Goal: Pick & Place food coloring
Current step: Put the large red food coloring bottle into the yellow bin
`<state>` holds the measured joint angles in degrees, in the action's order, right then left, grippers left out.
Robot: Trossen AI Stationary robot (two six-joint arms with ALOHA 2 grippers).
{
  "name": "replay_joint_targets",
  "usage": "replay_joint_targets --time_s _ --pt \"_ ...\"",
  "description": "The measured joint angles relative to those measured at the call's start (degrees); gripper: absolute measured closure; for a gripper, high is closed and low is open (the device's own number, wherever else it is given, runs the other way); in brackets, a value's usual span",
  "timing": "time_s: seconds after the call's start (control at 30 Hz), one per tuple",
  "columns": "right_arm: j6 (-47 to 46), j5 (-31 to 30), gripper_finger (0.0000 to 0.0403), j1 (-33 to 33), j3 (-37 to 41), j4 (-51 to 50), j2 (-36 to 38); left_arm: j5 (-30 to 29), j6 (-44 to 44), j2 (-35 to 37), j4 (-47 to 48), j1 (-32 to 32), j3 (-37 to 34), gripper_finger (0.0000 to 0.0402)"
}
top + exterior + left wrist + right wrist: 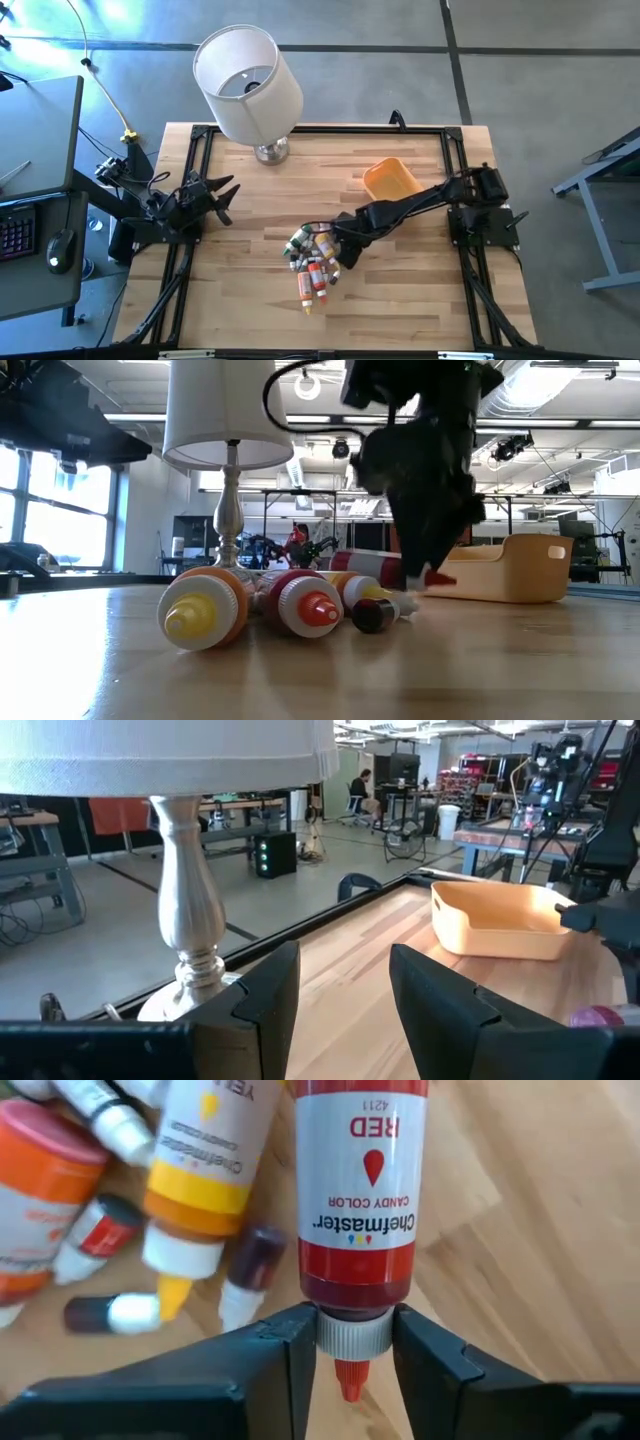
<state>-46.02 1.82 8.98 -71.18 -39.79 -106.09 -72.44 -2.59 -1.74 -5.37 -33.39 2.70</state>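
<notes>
Right arm reaches across counter (250, 200) to bottle pile (312, 262); right gripper (352, 1342) pinches red food coloring bottle (360, 1190) at its cap neck. Left gripper (340, 995) waits w/ fingers spread, near lamp (250, 85).

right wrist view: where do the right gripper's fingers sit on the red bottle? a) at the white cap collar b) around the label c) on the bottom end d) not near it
a: the right gripper has one finger on each side of the white collar just under the red bottle body, its red tip poking between them.
</notes>
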Motion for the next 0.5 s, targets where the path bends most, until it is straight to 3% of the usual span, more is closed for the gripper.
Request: replay_joint_targets --time_s 0.17,0.5 --pt "0.0 -0.5 0.0291 -0.6 0.0 -4.2 5.1 0.0 -0.1 0.0 -2.6 0.0 0.0 0.0246" --pt "0.0 -9.1 0.0292 -3.5 0.0 -20.6 19.3 0.0 -0.1 0.0 -4.6 0.0 0.0 0.0246"
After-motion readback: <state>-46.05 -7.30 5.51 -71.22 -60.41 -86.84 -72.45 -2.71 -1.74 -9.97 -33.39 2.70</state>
